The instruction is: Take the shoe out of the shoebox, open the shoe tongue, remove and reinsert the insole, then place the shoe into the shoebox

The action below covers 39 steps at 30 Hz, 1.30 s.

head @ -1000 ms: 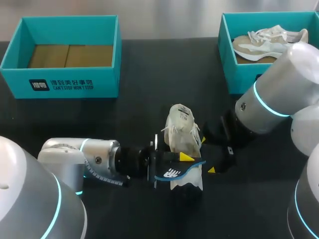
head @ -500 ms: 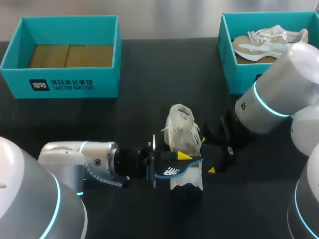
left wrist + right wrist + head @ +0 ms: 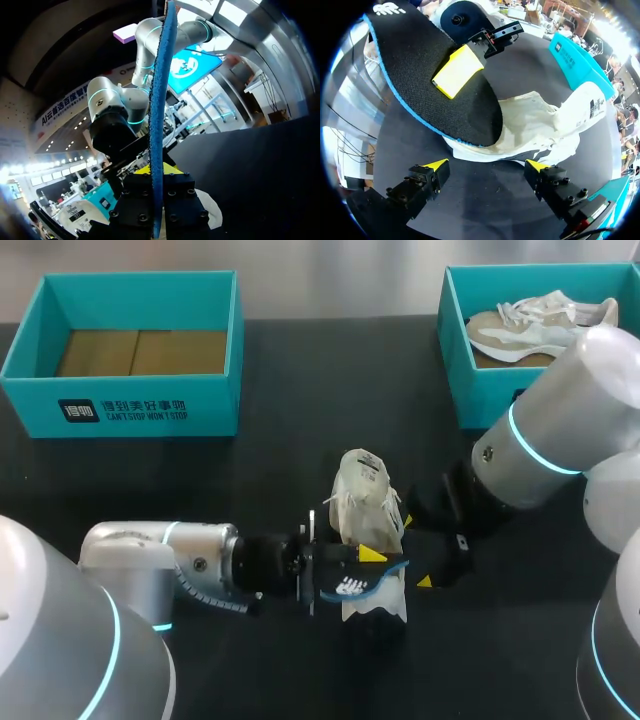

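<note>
Since a second ago the left end effector (image 3: 366,562) has rolled a little at the wrist, so the insole (image 3: 352,587) lies at a slightly different tilt. The shoe and the right arm have kept their places.

At the far left of the worktop (image 3: 300,370) stands the left shoebox (image 3: 150,410), with only cardboard inside. My left arm comes in low from the left, its forearm nearly level and its wrist pointing across at the shoe. Its fingers are pinched flat on the insole, one yellow pad (image 3: 457,70) pressed on the dark face. The insole's other end lies over the shoe's opening, but I cannot tell whether it is inside.

The shoe (image 3: 365,510) sits on the worktop between the two boxes, tongue raised on its far side. My right arm bends down from the right, wrist low and aimed left. The right end effector (image 3: 487,167) is spread wide with the shoe just ahead of it, neither finger touching. The right shoebox (image 3: 480,400) holds another shoe (image 3: 530,325).

As I judge it, the main risk is that nothing holds the shoe. A push from the insole could slide or tip it, or the soft insole could catch on the collar and fold.
</note>
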Each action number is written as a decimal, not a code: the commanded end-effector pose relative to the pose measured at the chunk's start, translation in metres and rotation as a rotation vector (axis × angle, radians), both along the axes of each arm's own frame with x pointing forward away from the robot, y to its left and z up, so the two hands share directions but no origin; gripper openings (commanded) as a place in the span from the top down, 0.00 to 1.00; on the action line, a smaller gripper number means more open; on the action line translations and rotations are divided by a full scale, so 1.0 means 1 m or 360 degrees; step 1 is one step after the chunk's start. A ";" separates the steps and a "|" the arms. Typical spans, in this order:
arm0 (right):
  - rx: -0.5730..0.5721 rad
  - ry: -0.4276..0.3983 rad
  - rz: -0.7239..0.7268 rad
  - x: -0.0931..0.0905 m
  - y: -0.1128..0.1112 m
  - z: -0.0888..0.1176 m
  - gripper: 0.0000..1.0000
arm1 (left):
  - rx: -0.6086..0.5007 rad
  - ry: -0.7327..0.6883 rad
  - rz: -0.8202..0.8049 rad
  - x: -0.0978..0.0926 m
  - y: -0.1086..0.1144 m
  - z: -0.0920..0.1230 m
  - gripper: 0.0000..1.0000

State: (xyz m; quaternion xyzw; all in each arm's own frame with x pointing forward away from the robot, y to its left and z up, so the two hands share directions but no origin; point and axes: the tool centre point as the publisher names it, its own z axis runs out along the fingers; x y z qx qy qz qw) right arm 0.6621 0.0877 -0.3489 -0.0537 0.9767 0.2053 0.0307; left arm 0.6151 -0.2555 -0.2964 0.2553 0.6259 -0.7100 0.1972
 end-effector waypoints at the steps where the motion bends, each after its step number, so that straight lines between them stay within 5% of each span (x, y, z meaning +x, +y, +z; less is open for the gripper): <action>1: 0.0001 -0.0005 -0.0002 -0.001 0.000 -0.001 0.00 | 0.0021 -0.0006 -0.0002 0.005 -0.007 0.001 1.00; 39: 0.0001 -0.0005 -0.0002 -0.001 0.000 -0.001 0.00 | 0.0196 0.0055 0.0135 0.029 0.000 -0.029 1.00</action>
